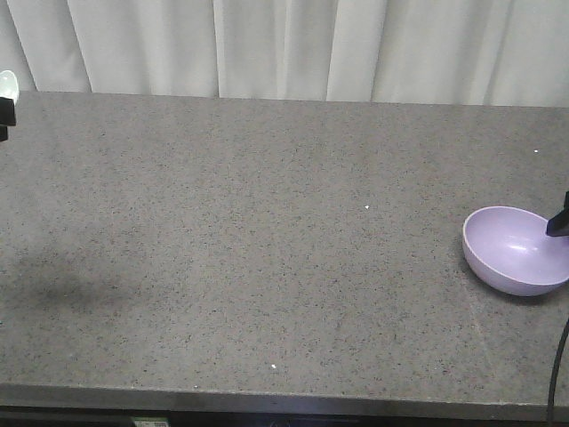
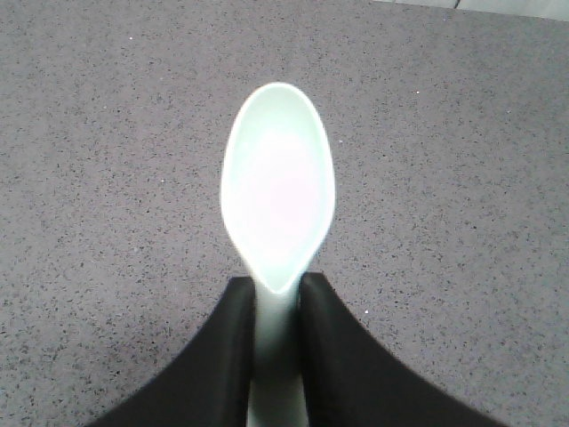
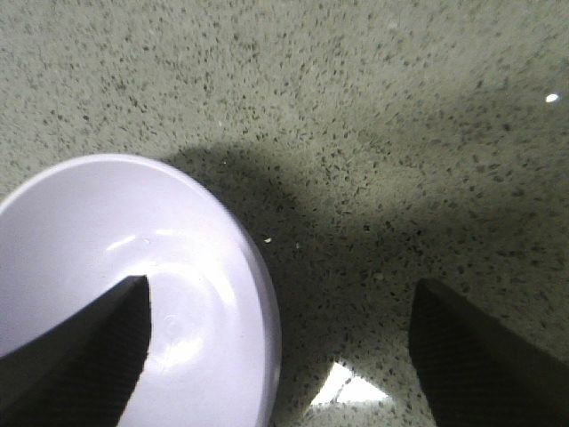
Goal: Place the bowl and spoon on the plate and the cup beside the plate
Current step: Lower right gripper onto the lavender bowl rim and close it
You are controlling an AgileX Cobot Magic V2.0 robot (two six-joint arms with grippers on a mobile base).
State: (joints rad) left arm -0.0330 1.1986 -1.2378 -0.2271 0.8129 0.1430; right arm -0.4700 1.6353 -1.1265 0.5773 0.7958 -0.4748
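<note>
Looking from the front, a grey speckled countertop (image 1: 267, 231) runs below a white curtain (image 1: 284, 44). At the far left edge the left gripper (image 1: 5, 108) shows only as a dark block, with the pale head of the spoon (image 1: 6, 84) standing up out of it. The bowl (image 1: 511, 253) sits on the countertop at the far right edge, and one dark fingertip (image 1: 558, 221) hangs over its right rim.

From the left wrist, the spoon's oval head points away from the camera, hollow side up, over the countertop. The two black fingers (image 2: 227, 356) pinch its handle just below the head, one on each side.

From the right wrist, the right gripper (image 3: 280, 302) has its fingers spread wide. One fingertip is inside the bowl, which fills the lower left, and the other is over bare countertop, so the rim lies between them. I cannot tell whether either touches the bowl.
</note>
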